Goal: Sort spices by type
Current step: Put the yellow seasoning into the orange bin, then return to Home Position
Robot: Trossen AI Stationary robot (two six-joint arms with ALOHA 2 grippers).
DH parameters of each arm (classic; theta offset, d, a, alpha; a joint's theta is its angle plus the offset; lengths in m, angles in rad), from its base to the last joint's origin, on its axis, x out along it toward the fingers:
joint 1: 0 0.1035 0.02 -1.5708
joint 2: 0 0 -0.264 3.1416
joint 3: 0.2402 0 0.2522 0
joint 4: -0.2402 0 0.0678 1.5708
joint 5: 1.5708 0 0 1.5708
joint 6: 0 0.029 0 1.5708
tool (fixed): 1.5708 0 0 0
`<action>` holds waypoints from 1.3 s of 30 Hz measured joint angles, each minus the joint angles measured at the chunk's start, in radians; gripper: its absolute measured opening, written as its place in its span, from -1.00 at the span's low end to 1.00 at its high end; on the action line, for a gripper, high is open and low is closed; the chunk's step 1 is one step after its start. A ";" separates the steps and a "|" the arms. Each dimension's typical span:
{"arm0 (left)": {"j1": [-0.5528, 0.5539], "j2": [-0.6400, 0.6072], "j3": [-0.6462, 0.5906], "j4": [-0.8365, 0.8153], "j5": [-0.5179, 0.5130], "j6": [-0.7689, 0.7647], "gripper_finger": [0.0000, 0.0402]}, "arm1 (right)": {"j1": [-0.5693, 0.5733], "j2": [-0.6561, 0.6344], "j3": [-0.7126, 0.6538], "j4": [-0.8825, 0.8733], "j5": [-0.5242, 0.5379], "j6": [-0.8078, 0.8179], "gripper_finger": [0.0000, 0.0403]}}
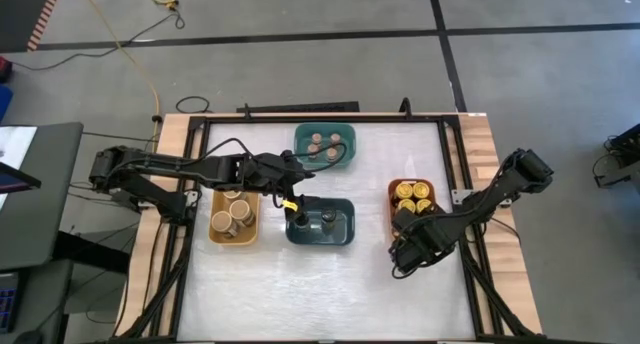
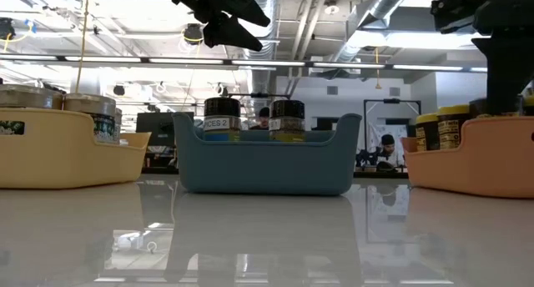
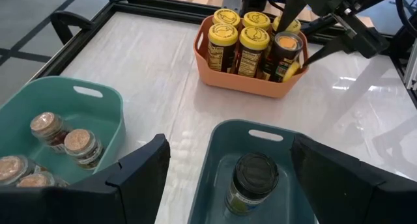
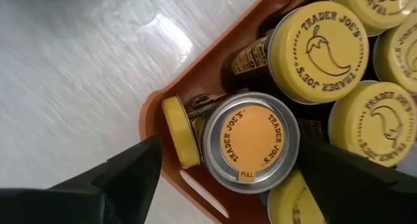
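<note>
The spices stand sorted in four bins. Yellow-lidded jars (image 1: 415,196) fill the orange bin (image 1: 392,189). Tan-topped jars (image 1: 237,212) sit in the yellow bin (image 1: 215,229), and small brown-topped jars (image 1: 322,144) in the teal bin (image 1: 345,144). Two dark-lidded jars (image 1: 327,220) are in the dark-blue bin (image 1: 345,232). My right gripper (image 4: 231,146) hangs open over the orange bin's near end. Its fingers flank, without touching, a jar (image 4: 251,142) with a silver-rimmed orange top. My left gripper (image 3: 228,155) is open above the dark-blue bin, over a dark-lidded jar (image 3: 254,178).
The four bins cluster in the middle of the white tabletop (image 1: 320,294), with bare surface toward the near edge. A dark metal frame (image 1: 455,164) borders the table. Cables trail on the floor beyond the far edge.
</note>
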 joint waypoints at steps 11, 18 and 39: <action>0.000 0.000 0.000 0.007 0.000 0.000 0.53 | 0.000 -0.001 0.112 -0.133 0.000 -0.046 0.86; 0.000 0.000 0.000 -0.003 0.000 0.091 0.53 | 0.000 -0.002 0.200 -0.274 -0.017 -0.120 0.86; 0.000 -0.270 -0.272 0.105 0.031 0.112 0.53 | 0.105 -0.303 -0.092 0.087 0.295 -0.209 0.86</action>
